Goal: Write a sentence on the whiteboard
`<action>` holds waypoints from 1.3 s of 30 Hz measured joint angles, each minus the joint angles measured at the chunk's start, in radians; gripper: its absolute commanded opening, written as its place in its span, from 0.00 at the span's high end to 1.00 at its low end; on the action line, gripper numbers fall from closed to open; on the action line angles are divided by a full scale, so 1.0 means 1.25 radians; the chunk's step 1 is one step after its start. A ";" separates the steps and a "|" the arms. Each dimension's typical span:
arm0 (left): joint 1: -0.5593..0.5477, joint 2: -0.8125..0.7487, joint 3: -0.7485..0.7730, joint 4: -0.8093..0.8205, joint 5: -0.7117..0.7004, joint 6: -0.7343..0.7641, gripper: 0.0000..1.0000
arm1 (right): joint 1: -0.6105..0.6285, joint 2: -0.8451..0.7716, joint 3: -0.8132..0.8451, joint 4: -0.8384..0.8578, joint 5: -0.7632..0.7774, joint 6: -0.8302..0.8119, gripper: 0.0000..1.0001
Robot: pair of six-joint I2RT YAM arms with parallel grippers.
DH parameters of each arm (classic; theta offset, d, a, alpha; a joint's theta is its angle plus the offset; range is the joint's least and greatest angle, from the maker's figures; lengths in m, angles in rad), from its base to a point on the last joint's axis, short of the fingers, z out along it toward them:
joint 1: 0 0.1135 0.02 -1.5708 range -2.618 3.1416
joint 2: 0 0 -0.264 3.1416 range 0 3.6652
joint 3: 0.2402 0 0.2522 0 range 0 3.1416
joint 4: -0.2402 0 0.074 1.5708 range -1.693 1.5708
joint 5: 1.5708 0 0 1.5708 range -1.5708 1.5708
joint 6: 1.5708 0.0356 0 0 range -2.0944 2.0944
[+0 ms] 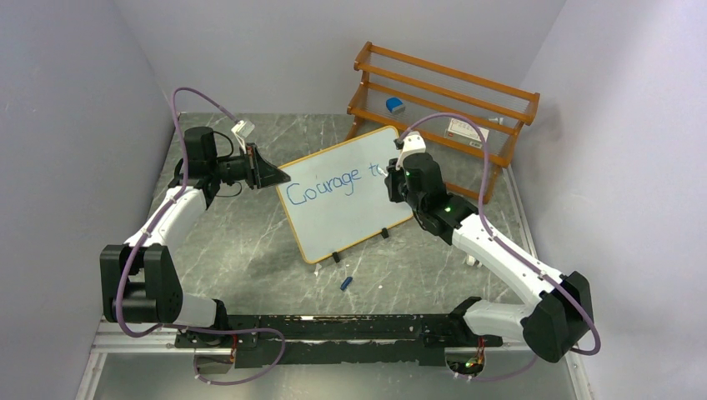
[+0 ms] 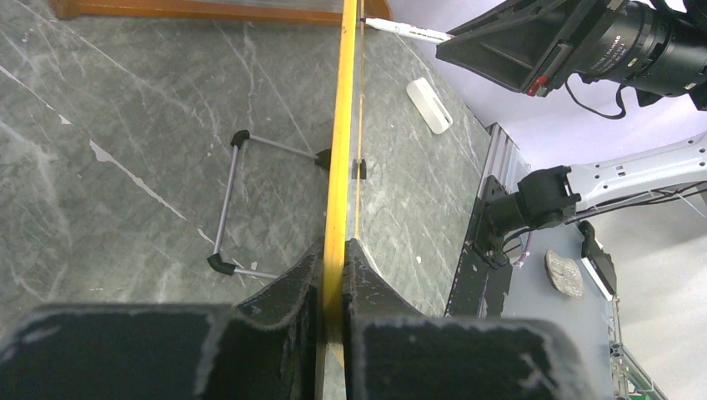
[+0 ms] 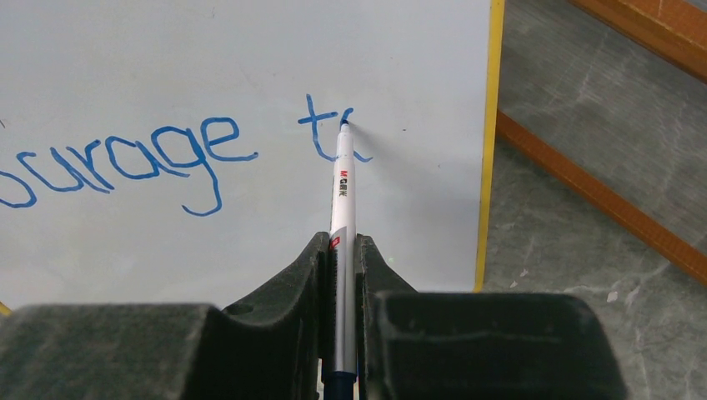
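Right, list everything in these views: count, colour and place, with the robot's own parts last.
whiteboard: one, white with an orange frame, propped mid-table
sentence: one, blue, unfinished, reads "Courage t" on the whiteboard
marker: one, white barrel, blue tip at the board beside the "t"
cap: one, blue, on the table in front of the whiteboard
rack: one, orange-brown wood, back right
block: one, blue, on the rack's left side
box: one, white and pink, on the rack's right side
table: one, grey marble
left gripper: one, black, shut on the whiteboard's edge
right gripper: one, black, shut on the marker
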 measured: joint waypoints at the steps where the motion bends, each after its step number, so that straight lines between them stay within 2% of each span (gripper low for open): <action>1: 0.000 0.000 0.000 0.000 0.000 0.000 0.95 | 0.000 0.000 0.000 0.000 0.000 0.000 1.00; 39: 0.000 0.000 0.000 0.000 0.000 0.000 0.95 | 0.000 0.009 0.000 0.006 0.063 0.012 1.00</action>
